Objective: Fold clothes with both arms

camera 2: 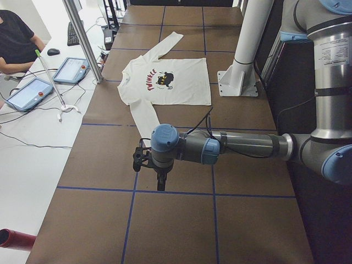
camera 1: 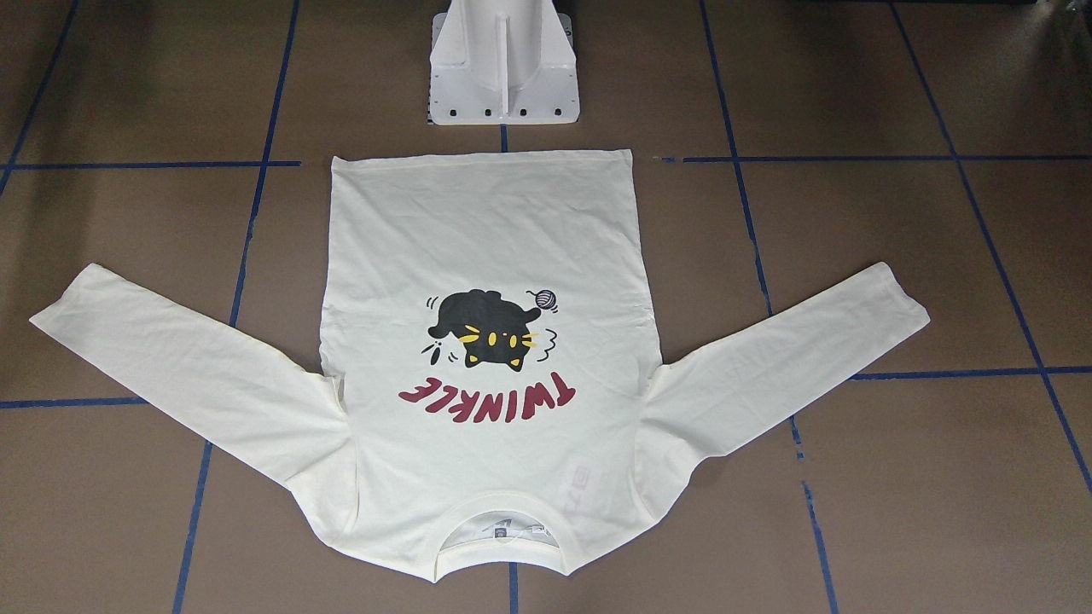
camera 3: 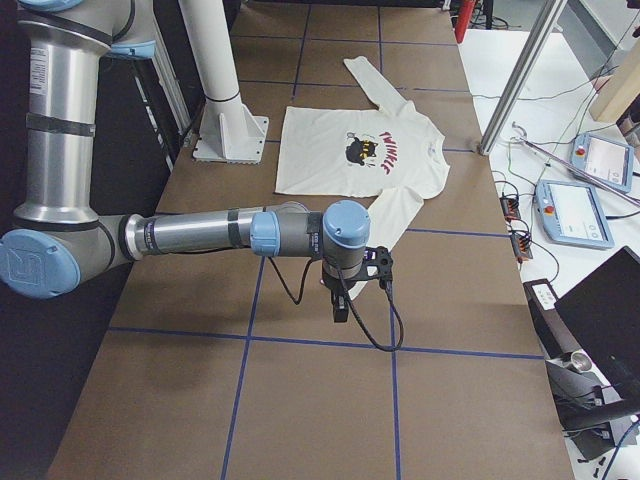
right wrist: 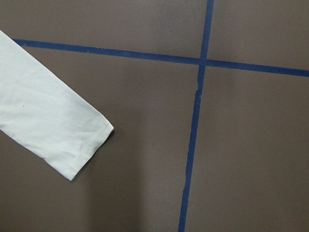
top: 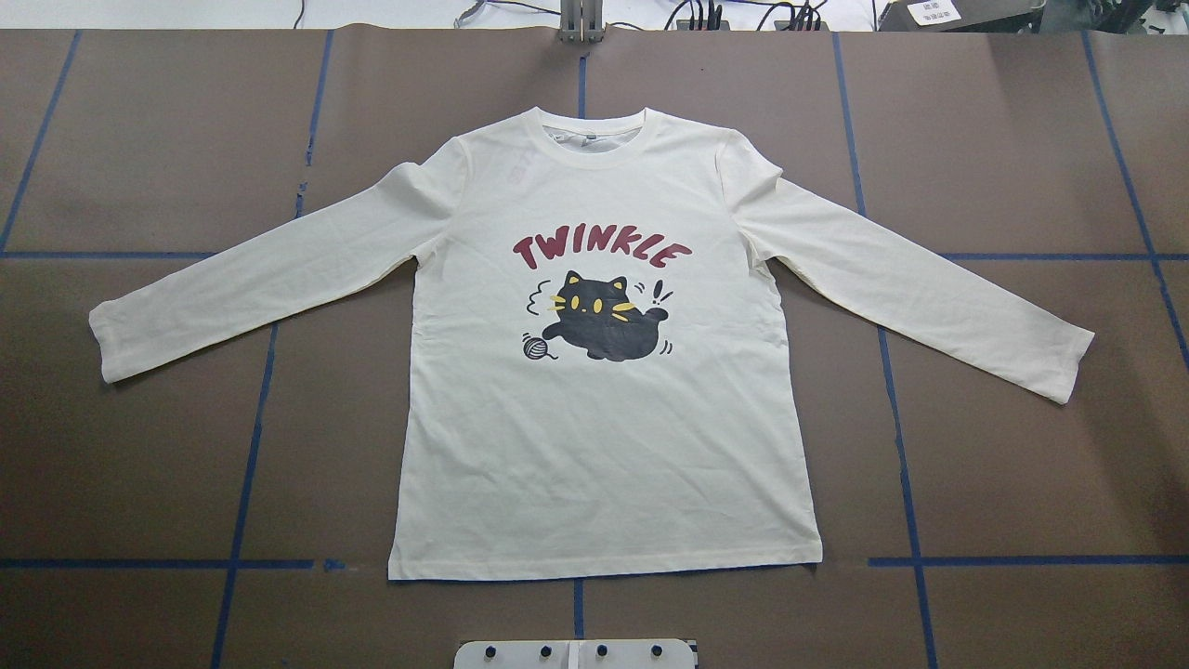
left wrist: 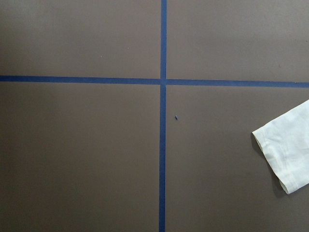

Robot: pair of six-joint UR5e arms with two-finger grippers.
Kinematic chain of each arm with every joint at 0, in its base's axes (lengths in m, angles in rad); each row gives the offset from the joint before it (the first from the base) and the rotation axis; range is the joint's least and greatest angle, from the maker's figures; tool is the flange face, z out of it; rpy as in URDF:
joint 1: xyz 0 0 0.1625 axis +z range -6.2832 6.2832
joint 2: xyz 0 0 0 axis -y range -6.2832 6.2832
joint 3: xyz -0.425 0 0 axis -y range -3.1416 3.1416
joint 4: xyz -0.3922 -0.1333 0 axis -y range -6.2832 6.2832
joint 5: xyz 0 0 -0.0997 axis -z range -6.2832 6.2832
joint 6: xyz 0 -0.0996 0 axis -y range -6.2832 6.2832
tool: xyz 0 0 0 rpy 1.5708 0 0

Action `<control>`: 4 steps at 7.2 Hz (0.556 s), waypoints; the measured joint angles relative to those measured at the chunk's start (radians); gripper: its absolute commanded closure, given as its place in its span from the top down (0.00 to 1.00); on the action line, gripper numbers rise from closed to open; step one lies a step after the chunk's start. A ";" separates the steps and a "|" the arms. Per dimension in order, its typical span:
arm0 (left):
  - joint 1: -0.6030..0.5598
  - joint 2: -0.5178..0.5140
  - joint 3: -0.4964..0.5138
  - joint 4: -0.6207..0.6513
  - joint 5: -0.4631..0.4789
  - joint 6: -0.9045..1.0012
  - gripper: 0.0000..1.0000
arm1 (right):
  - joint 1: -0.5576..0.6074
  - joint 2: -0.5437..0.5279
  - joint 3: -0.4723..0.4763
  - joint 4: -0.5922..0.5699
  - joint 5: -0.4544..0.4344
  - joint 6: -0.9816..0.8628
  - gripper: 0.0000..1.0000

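Since no crease or overlap shows anywhere, progress: nothing folded yet; every fold is left to do.
Shirt [top: 604, 446]: flat, print side up, mid-bench [top: 139, 465]; collar [top: 594, 125] points away from the robot, hem [top: 604, 569] lies towards it.
Sleeves: left sleeve [top: 260, 279] and right sleeve [top: 929, 288] both spread out flat to the sides, clear of the body.
Left claw [camera 2: 160, 184]: hangs over bare bench just beyond the left cuff [left wrist: 285, 154], holding nothing; fingers apart or together, cannot tell.
Right claw [camera 3: 341, 312]: hangs just beyond the right cuff [right wrist: 58, 130], holding nothing; cannot tell either.
Edges: cuffs, hem and side seams all exposed and flat; the hem runs along a blue tape line [top: 1022, 560].
Room: wide bare bench outside both cuffs; tighter near the hem, where the white pedestal [camera 1: 503, 77] stands close, and at the collar, near the far bench edge.
Judgement: the sleeves look like the easiest first grab.
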 measured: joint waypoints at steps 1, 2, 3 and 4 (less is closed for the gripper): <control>0.000 0.003 -0.019 -0.001 0.000 0.000 1.00 | 0.000 -0.001 0.003 0.000 0.000 0.000 1.00; -0.001 0.011 -0.049 0.000 0.000 0.001 1.00 | 0.000 -0.003 0.009 0.001 0.000 0.000 1.00; -0.001 0.018 -0.072 0.000 0.000 0.002 1.00 | -0.001 -0.005 0.016 0.001 0.002 0.000 1.00; 0.000 0.023 -0.079 0.000 0.002 -0.002 1.00 | -0.004 -0.008 0.023 0.002 0.006 0.001 1.00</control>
